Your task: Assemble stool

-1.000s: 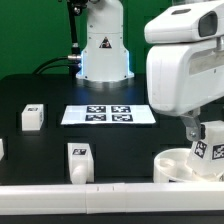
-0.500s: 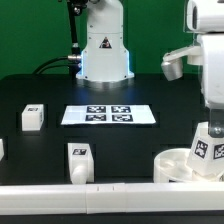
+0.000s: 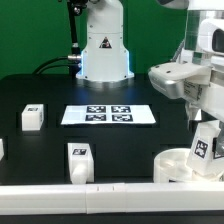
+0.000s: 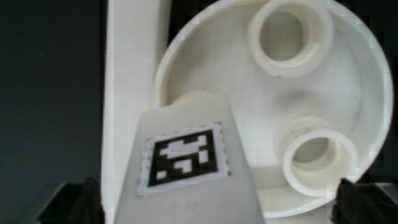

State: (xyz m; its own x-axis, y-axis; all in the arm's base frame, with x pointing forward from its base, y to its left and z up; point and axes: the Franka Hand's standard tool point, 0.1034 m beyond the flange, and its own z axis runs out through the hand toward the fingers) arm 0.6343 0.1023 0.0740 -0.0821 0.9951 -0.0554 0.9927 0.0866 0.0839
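Observation:
The round white seat [image 3: 178, 166] lies at the front on the exterior view's right, sockets up; it also shows in the wrist view [image 4: 267, 100]. A tagged white leg [image 3: 205, 141] stands on it, slightly tilted, and shows in the wrist view [image 4: 192, 170]. My gripper [image 3: 203, 118] hangs around the leg's top. In the wrist view my gripper [image 4: 217, 205] straddles the leg with a gap on each side, open. Two more legs [image 3: 32, 117] [image 3: 79, 160] lie on the exterior view's left.
The marker board [image 3: 108, 115] lies mid-table. A white rail [image 3: 100, 198] runs along the front edge, next to the seat. Part of another white piece [image 3: 1, 148] shows at the exterior view's left edge. The robot base [image 3: 103, 50] is at the back.
The hand has come down and turned at the leg's top. The leg and seat have stayed in place.

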